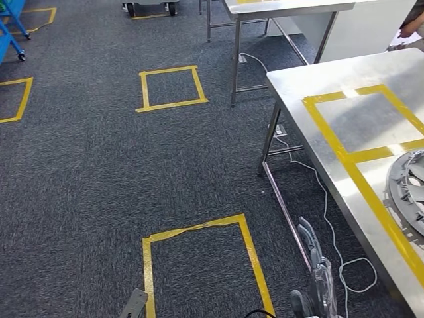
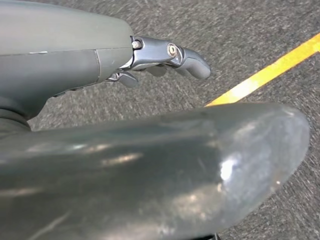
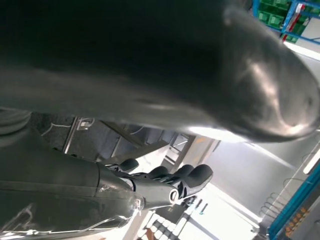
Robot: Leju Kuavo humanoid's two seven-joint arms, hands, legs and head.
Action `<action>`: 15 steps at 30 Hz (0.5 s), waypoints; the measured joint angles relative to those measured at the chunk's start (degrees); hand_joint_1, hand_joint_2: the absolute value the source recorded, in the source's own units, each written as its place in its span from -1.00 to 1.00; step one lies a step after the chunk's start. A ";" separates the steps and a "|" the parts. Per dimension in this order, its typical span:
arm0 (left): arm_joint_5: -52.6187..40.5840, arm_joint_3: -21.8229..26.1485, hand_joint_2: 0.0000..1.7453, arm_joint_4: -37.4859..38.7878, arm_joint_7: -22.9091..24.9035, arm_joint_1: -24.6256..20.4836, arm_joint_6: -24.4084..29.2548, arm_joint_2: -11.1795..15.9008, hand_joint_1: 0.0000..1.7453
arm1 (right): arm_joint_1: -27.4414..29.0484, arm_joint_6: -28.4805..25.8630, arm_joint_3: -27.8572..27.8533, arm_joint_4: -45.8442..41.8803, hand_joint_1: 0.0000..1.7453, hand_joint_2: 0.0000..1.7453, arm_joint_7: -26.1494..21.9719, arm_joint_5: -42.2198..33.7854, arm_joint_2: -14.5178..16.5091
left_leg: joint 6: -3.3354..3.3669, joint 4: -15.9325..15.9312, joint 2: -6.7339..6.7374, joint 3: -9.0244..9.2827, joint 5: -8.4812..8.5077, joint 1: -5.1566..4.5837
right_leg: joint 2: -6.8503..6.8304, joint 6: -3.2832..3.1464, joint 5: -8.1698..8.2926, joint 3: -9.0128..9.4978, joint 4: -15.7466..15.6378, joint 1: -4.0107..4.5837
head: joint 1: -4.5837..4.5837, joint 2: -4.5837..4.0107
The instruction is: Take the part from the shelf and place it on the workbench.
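A grey round ring-shaped part (image 1: 406, 191) lies flat on the steel workbench (image 1: 320, 76) at the right, inside a yellow-taped square and cut off by the picture's edge. My right hand (image 1: 317, 273) hangs low beside the bench's near edge, fingers apart, holding nothing; in the right wrist view the right hand (image 3: 166, 182) is likewise empty. My left hand (image 1: 134, 305) hangs at the bottom over the carpet. In the left wrist view the left hand (image 2: 162, 56) has its fingers stretched out with nothing in them.
Yellow tape squares (image 1: 171, 87) mark the dark carpet. A white cable (image 1: 330, 225) trails under the bench. A second steel table (image 1: 285, 8) stands behind, a blue cart (image 1: 10, 30) at far left. A person's hand (image 1: 411, 28) shows at top right. A blue shelf with green bins (image 3: 279, 15) stands in the right wrist view.
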 joint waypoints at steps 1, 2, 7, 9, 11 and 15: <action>0.00 0.00 -1.00 0.00 -0.05 0.02 0.03 -0.02 -1.00 | 0.12 0.08 -0.13 0.02 -1.00 -1.00 -0.02 0.00 0.04 | -0.34 -0.10 -0.60 -0.20 0.24 0.06 | -0.26 0.05 0.01 0.09 -0.35 0.11 | 0.01 0.00; 0.00 0.00 -1.00 0.00 -0.09 0.08 0.03 -0.02 -1.00 | 0.21 0.13 -0.26 0.04 -1.00 -1.00 -0.06 -0.02 0.08 | -0.65 -0.13 -1.01 -0.35 0.40 0.17 | -0.90 -0.12 0.12 0.00 -0.59 0.15 | 0.08 0.00; -0.06 0.00 -1.00 0.00 -0.22 0.15 0.03 0.03 -1.00 | 0.66 0.59 -0.76 0.19 -1.00 -1.00 -0.39 -0.14 0.51 | -1.62 10.56 4.43 -5.47 -6.24 0.08 | -4.86 -1.24 0.66 0.42 -1.32 0.00 | -0.37 0.00; -0.14 0.00 -1.00 0.00 -0.25 0.22 0.03 0.07 -1.00 | 0.80 0.73 -0.88 0.39 -1.00 -1.00 -0.45 -0.07 0.54 | -2.03 16.22 4.97 -7.95 -7.99 0.19 | -6.63 -1.19 0.44 0.49 -1.32 -0.02 | -0.38 0.00; -0.17 0.01 -1.00 0.00 -0.26 0.37 0.03 0.14 -1.00 | 0.78 0.84 -0.98 0.55 -1.00 -1.00 -0.47 0.00 0.58 | -2.27 14.46 5.45 -6.67 -5.63 0.33 | -8.29 -0.90 -0.05 0.94 -1.31 -0.11 | -0.38 0.00; -0.17 0.01 -1.00 0.00 -0.27 0.29 0.03 0.04 -1.00 | 0.81 0.98 -1.17 0.62 -1.00 -1.00 -0.53 0.11 0.81 | -1.85 2.90 10.71 0.27 -1.65 -0.02 | -10.93 0.58 -2.03 2.42 -1.10 0.32 | -0.46 0.00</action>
